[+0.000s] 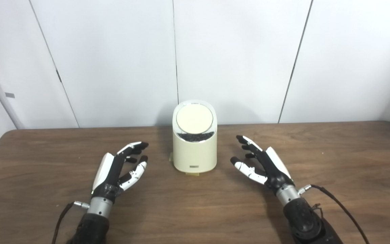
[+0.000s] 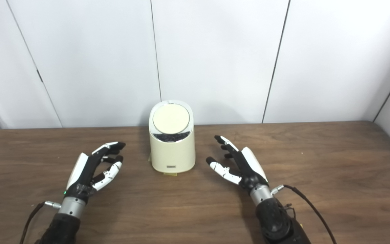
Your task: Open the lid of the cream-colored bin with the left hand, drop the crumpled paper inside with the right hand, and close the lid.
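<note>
A cream-colored bin (image 1: pixel 195 149) stands upright at the middle of the brown table (image 1: pixel 46 189). Its round lid (image 1: pixel 194 119) tilts toward me, with a dark gap (image 1: pixel 195 136) showing under the lid's lower edge. My left hand (image 1: pixel 120 167) rests open over the table to the bin's left, fingers spread, holding nothing. To the bin's right my right hand (image 1: pixel 261 164) is also open and empty. Both hands are apart from the bin. No crumpled paper shows in either view.
White wall panels (image 1: pixel 215 57) rise right behind the table's far edge. A black cable (image 1: pixel 340 206) runs from the right wrist over the table. A small yellowish tab (image 1: pixel 192 174) sticks out under the bin's front.
</note>
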`<state>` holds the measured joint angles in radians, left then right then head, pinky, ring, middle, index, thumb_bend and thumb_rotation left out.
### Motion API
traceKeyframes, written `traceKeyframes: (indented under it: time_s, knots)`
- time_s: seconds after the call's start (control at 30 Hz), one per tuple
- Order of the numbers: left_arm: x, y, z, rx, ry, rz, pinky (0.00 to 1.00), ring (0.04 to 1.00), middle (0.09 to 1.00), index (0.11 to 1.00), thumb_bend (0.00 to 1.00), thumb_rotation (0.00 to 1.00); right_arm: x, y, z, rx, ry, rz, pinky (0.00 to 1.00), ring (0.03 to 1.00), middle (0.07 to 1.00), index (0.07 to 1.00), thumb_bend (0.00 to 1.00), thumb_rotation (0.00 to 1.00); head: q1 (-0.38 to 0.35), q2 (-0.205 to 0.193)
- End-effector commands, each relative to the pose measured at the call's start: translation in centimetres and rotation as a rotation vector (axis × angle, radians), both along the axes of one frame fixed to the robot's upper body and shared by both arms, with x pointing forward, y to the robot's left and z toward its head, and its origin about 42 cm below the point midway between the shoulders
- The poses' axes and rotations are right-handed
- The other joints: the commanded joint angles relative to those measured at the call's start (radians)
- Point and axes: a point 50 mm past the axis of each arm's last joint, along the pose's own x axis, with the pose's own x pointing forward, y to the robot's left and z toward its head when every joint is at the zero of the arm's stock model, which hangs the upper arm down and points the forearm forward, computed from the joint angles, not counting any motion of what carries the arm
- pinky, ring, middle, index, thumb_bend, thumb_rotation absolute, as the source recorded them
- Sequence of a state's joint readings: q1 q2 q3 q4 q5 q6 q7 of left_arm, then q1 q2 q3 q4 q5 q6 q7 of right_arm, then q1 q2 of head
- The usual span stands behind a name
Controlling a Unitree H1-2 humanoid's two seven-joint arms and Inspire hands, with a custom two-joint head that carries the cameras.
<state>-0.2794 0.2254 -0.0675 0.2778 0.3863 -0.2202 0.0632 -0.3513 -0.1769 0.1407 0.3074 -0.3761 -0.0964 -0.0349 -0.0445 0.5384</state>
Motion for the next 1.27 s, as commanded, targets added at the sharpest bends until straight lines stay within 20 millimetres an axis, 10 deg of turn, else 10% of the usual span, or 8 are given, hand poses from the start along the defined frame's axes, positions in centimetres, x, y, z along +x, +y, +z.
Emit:
traceKeyframes:
  time_s: [0.0,1.23]
  knots:
    - [0.55,0.06,0.96,0.03,-0.033,-0.007,0.72,0.806,0.809,0.797,0.27,0.52,1.15,-0.39,2.08,0.006,-0.08,0.002,0.81,0.887,0.909,0.897,0.24,0.64,-0.001,0.0]
    - [0.28,0.18,1.16,0.047,-0.031,-0.013,0.69,0.784,0.786,0.779,0.25,0.46,1.23,-0.27,2.27,-0.011,-0.089,0.005,0.8,0.876,0.901,0.888,0.27,0.68,-0.005,0.012]
